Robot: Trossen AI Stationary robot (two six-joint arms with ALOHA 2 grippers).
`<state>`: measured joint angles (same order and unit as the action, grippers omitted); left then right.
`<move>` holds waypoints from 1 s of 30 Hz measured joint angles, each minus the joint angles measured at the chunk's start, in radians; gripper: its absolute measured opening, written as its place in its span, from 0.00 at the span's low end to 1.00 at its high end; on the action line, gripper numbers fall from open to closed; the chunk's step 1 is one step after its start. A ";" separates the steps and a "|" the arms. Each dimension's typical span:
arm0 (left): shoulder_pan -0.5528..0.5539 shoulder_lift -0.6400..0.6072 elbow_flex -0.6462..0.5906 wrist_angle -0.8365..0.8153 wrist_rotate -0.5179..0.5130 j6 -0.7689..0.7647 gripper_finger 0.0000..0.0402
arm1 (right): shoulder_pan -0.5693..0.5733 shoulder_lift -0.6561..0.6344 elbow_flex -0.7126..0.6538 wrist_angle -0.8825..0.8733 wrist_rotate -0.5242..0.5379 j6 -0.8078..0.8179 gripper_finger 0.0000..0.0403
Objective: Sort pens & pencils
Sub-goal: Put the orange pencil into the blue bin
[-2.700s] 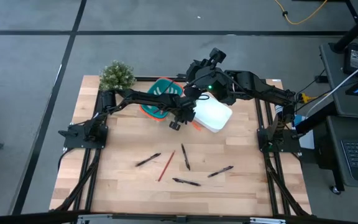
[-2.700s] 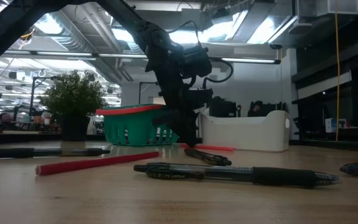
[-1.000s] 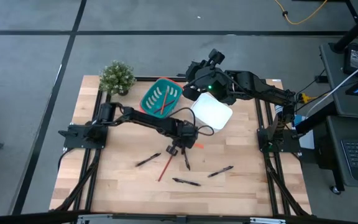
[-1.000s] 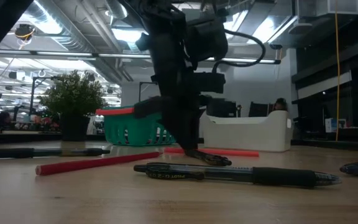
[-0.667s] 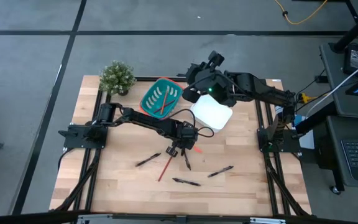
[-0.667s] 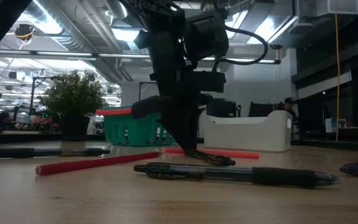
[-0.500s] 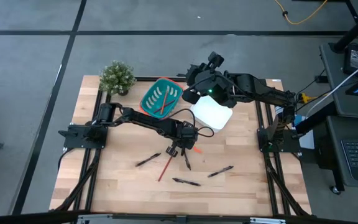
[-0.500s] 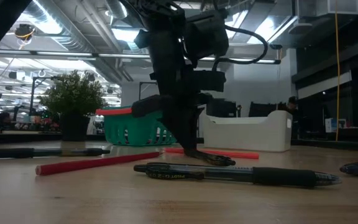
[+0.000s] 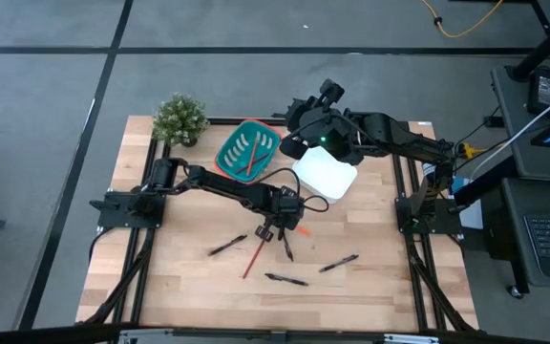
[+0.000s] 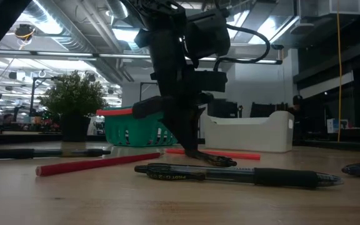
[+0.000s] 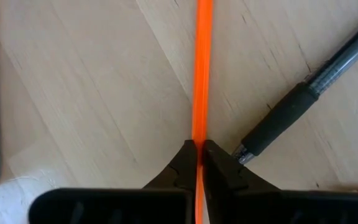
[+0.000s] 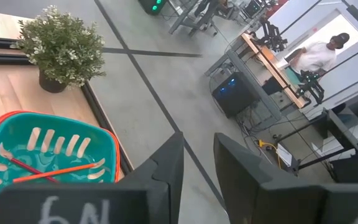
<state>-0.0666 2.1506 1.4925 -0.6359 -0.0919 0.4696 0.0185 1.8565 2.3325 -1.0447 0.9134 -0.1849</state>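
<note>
Wooden table (image 9: 189, 287) w/ two dark robot arms. White bin (image 9: 325, 177) sits far-centre; teal basket (image 9: 246, 153) w/ orange rim to its left holds two pencils (image 12: 45, 172); small potted plant (image 9: 179, 119) at far-left corner. Left pincer (image 9: 273, 229) is down at table centre, fingers (image 11: 182, 163) pinched on an orange pencil (image 11: 201, 68) lying on the wood, just beside a black pen (image 9: 285, 242). Right pincer (image 9: 299, 110) hovers over the far edge between basket & bin, fingers a narrow gap apart, holding nothing. Another pencil (image 9: 255, 255) and three more pens (image 9: 228, 246) (image 9: 338, 263) (image 9: 285, 280) lie scattered nearer the front.
</note>
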 joint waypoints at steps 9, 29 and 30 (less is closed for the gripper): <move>-0.013 -0.001 -0.001 0.005 -0.048 -0.015 0.02 | 0.000 0.000 0.000 0.000 0.000 0.000 0.22; -0.021 -0.051 -0.006 -0.019 -0.122 -0.022 0.03 | 0.000 0.000 0.000 0.001 0.002 0.001 0.22; -0.022 -0.051 -0.006 -0.021 -0.125 -0.023 0.03 | 0.000 0.000 0.000 0.001 0.002 0.001 0.22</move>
<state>-0.0885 2.0998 1.4860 -0.6573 -0.2172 0.4469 0.0185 1.8565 2.3325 -1.0439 0.9150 -0.1841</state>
